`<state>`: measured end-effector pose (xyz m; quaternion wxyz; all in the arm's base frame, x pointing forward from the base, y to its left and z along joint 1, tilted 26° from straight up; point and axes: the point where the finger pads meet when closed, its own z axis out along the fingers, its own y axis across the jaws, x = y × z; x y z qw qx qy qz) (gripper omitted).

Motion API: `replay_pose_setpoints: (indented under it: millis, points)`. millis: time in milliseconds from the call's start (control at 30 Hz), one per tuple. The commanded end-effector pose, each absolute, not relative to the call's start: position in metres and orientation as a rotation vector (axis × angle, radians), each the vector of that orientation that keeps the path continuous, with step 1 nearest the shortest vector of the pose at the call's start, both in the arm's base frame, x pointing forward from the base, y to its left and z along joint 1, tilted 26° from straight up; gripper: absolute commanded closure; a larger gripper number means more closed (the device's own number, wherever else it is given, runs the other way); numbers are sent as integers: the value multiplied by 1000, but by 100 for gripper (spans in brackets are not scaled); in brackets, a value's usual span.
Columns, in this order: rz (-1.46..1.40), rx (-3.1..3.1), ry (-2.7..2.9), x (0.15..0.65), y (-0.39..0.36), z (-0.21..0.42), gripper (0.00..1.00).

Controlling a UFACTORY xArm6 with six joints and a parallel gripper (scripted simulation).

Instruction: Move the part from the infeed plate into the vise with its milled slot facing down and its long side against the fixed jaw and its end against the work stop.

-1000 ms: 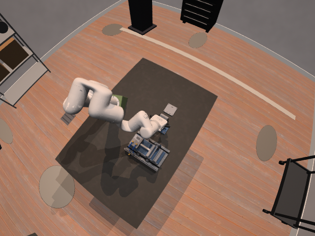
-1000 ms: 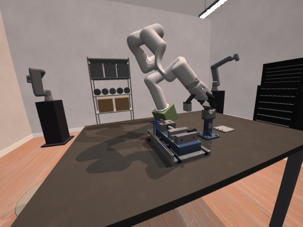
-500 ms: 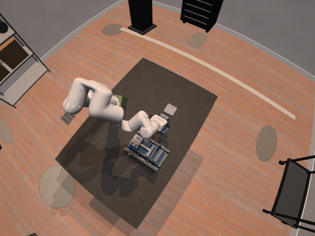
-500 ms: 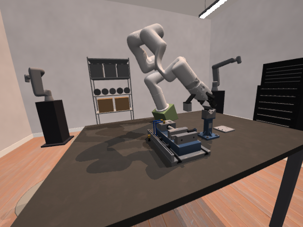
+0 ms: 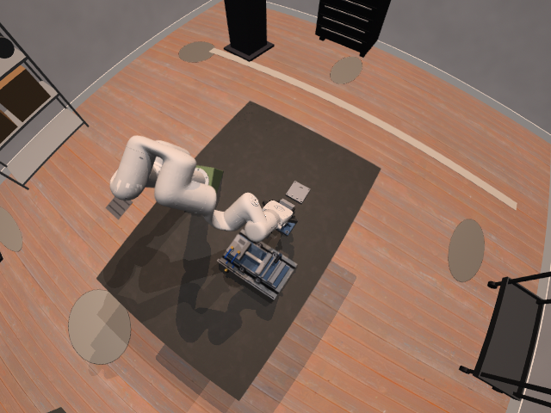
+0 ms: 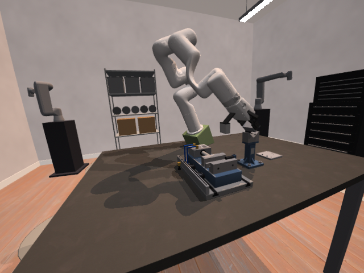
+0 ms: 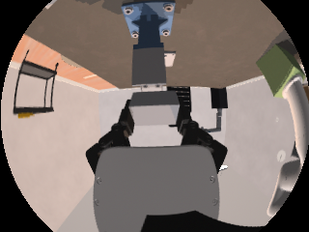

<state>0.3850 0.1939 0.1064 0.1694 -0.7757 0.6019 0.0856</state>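
Top view: the claw is hidden under the wrist right of centre, beside the bare infeed plate.

Exterior view: the claw grips the part at the V-block.

Wrist view: the part fills the half-spread fingers. Risk: an off-centre grip lets it tilt and snag the V.

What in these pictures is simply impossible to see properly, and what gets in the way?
- Part: the milled slot shows in no view. In the wrist view the part shows whole, but not its slotted side.
- V-block: whether the part rests in it or hangs just above is unclear; in the exterior view the fingers mask the contact, and in the top view the arm's wrist covers it.
- Vise: work stop and low bars are too small in either view.
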Motion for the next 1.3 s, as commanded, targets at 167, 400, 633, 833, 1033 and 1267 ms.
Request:
replay_pose_setpoints:
  millis: [167, 400, 633, 833, 1033, 1267]
  points:
    - [203, -2220, 1726, 385, 195, 108, 100]
    - [175, -2233, 1740, 385, 195, 108, 100]
    - [124, -2254, 1763, 385, 196, 108, 100]
    - [90, -2267, 1778, 385, 196, 108, 100]
    - [33, -2289, 1803, 385, 197, 108, 100]
    - [-40, -2315, 1834, 384, 197, 108, 100]
